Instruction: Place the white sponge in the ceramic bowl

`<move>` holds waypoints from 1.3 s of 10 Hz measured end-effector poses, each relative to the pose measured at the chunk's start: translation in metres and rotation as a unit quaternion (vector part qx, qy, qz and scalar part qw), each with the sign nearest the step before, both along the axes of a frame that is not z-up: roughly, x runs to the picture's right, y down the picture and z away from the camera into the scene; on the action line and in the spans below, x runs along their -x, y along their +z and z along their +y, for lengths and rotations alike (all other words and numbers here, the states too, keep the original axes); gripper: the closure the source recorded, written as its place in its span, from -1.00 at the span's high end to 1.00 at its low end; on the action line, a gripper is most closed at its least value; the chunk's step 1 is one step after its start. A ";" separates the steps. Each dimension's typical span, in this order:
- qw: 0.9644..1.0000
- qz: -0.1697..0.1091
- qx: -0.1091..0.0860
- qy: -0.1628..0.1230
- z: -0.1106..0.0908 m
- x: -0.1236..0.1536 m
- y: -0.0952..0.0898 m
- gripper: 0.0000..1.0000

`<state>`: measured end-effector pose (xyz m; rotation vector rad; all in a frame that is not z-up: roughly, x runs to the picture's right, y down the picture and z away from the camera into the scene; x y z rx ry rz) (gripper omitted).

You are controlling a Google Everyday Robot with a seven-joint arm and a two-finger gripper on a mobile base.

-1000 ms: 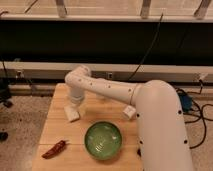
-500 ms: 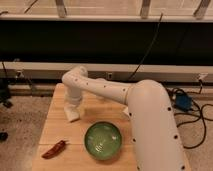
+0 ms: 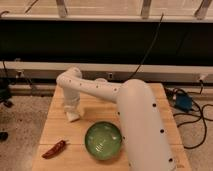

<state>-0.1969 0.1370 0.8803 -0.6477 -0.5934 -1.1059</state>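
Wooden surface (image 3: 52, 125); jaws at ten o'clock of glossy green ceramic bowl (image 3: 103, 141), closure untellable; swing toward four o'clock, release centred.

Glossy bowl (image 3: 103, 140); hand (image 3: 74, 116) over wooden table (image 3: 55, 131)

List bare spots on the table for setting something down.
Bare wood on the table: the patch between the gripper, the ceramic bowl and the arm behind it; the left strip between the gripper and the red pepper-like item; a narrow strip along the right edge. Crowded: front centre, where the bowl sits close beside the arm.
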 end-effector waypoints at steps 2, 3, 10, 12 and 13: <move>1.000 -0.010 0.004 -0.024 0.002 0.001 0.003 0.60; 0.999 -0.014 0.007 -0.035 0.004 0.001 0.004 0.60; 0.998 -0.025 0.033 -0.055 0.019 0.000 0.014 -0.61; 0.998 -0.025 0.034 -0.052 0.018 0.002 0.011 -0.95; 0.998 -0.026 0.031 -0.051 0.012 -0.001 0.005 -1.00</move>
